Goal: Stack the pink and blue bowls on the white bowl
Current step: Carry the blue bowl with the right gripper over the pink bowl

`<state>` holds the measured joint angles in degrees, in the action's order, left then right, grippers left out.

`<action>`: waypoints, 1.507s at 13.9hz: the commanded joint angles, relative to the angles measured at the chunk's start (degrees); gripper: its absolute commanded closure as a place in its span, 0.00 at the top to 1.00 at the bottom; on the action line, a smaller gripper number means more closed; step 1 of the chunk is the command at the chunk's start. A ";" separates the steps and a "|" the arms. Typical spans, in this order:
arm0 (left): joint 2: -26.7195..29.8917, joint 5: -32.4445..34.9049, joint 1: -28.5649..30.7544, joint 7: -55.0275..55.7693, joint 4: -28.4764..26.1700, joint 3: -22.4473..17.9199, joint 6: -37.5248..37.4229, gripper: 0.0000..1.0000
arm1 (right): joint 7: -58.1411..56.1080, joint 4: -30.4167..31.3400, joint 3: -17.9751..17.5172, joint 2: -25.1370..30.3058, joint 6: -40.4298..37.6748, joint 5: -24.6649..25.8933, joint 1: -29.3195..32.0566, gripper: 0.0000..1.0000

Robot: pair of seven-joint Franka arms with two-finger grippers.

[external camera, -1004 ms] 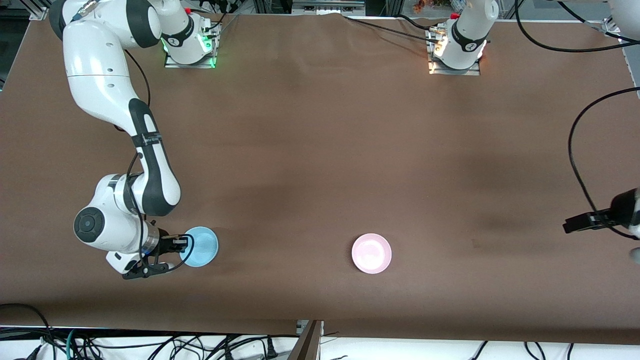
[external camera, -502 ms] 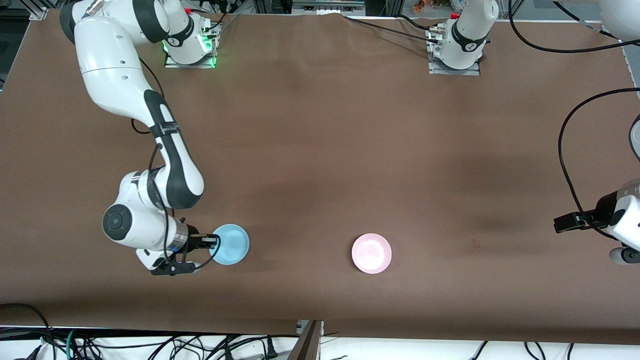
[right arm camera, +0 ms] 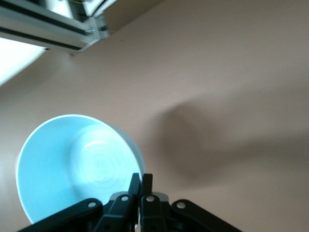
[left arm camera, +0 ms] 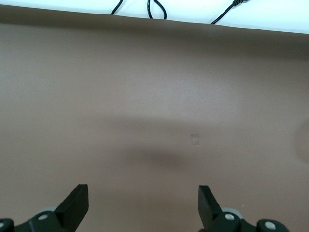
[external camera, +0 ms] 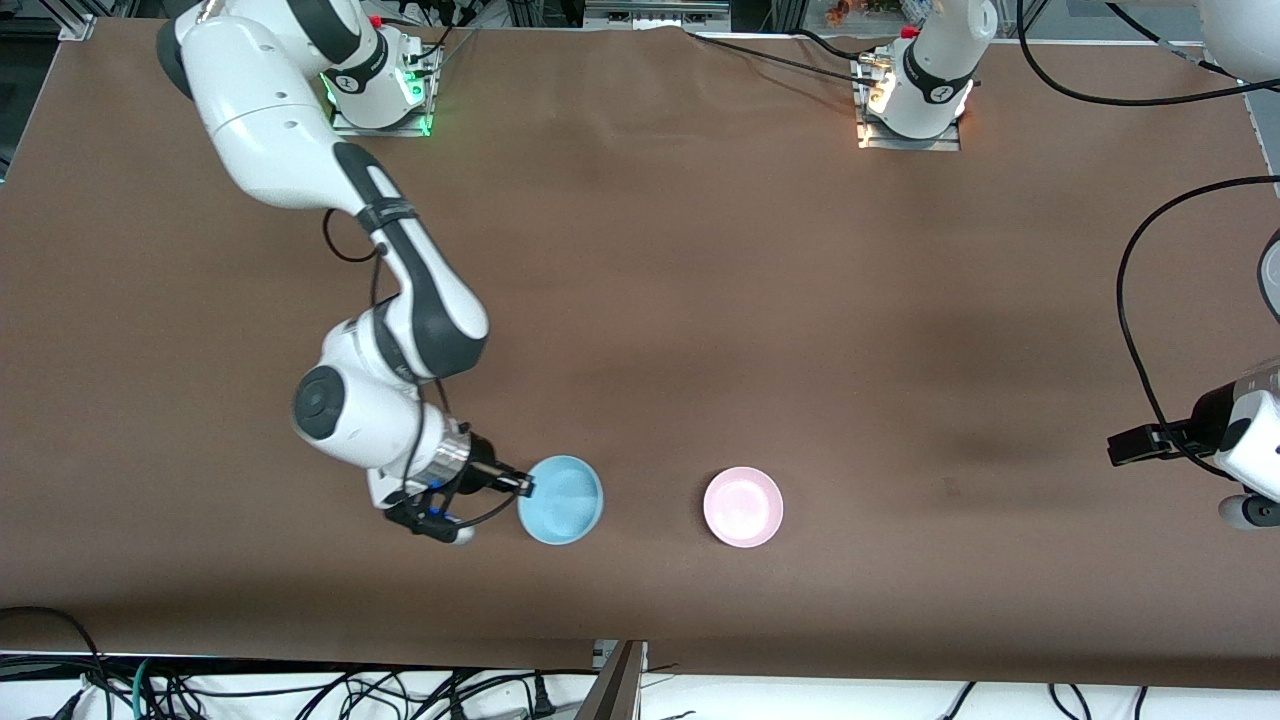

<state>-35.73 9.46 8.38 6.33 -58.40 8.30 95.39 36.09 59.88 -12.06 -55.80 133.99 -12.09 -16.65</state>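
Observation:
My right gripper [external camera: 522,486] is shut on the rim of the light blue bowl [external camera: 562,500] and holds it low over the table, beside the pink bowl [external camera: 743,507] on the side of the right arm's end. In the right wrist view the closed fingers [right arm camera: 141,178] pinch the blue bowl's [right arm camera: 72,164] rim. The pink bowl sits upright on the brown table, apart from the blue one. The white bowl is out of view. My left gripper [left arm camera: 142,189] is open and empty over bare table at the left arm's end.
The brown table cover [external camera: 640,300] carries nothing else. The left arm's hand [external camera: 1245,440] shows at the edge of the front view with a black cable [external camera: 1135,300] looping above it. Cables [left arm camera: 154,7] hang past the table's near edge.
My right gripper has carried the blue bowl along the table toward the pink bowl. The left arm's hand shifted slightly inward early on, then stayed still. The pink bowl has not moved.

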 commanded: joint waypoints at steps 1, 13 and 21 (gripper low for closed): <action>1.89 1.00 -0.12 -0.09 -2.15 -0.13 0.42 1.00 | 6.26 -1.52 -1.73 -3.17 7.84 -1.00 -3.12 0.00; 1.89 1.09 -0.21 -0.09 -2.24 -0.13 0.41 1.00 | 15.16 -5.39 -4.64 -10.46 24.82 -1.00 -12.09 0.00; 1.89 1.09 -0.21 -0.09 -2.42 -0.13 0.15 1.00 | 14.54 -11.10 -5.78 -13.81 25.97 -1.01 -13.06 0.00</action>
<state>-35.72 9.46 8.34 6.33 -58.57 8.30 95.38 51.09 54.07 -16.75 -66.21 159.56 -12.29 -28.65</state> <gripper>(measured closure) 0.000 0.978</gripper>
